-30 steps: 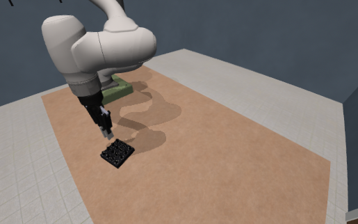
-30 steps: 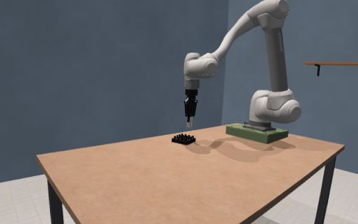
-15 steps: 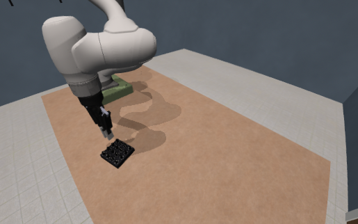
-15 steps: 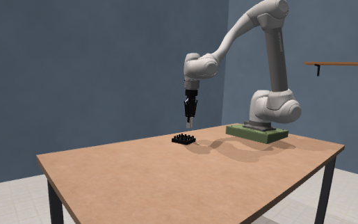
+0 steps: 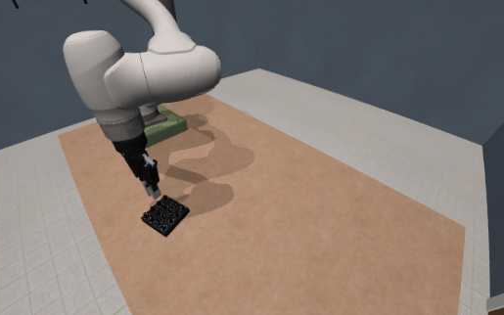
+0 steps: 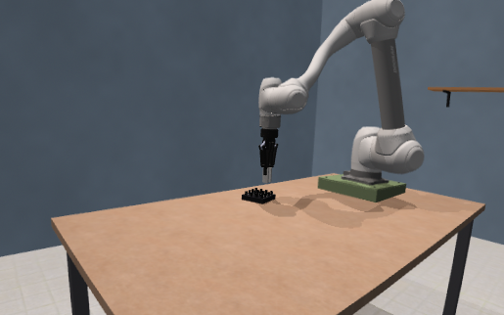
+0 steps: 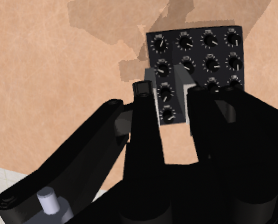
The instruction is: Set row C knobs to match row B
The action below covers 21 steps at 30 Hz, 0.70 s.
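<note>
The black knob box [image 5: 166,232] [image 6: 258,200] [image 7: 198,53] stands on the table. My gripper [image 5: 153,192] [image 6: 267,179] [image 7: 165,80] is above it, its fingers a narrow gap apart with nothing between them. In the wrist view the fingers flank the left column of knobs and hide the lower right knobs. The top left knob [image 7: 160,44] has its white line toward the upper right; the top right knob [image 7: 233,39] has its line downward. The knob below the top left one [image 7: 163,68] has its line toward the left, slightly up. Printed names are too small to read.
The arm's green base block [image 5: 169,131] [image 6: 343,188] stands at the back of the brown table [image 5: 314,235] [image 6: 206,249]. Shadows of the arm fall on the table beside the box. A shelf [image 6: 481,89] is on the wall at the right in the exterior view.
</note>
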Each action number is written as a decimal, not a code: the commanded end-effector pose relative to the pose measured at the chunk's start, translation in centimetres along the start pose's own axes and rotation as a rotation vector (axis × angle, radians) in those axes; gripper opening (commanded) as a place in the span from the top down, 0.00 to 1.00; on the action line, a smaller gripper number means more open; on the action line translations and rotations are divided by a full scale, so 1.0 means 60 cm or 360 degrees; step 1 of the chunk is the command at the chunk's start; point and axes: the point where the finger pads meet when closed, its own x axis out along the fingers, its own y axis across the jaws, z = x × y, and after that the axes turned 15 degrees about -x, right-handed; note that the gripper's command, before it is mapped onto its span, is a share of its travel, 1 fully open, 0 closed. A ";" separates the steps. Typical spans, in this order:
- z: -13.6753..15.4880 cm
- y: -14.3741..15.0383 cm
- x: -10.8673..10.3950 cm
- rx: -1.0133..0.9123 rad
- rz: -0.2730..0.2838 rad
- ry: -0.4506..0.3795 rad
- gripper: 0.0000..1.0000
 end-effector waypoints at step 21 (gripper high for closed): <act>0.000 0.000 0.039 0.0000 0.0000 0.0000 0.88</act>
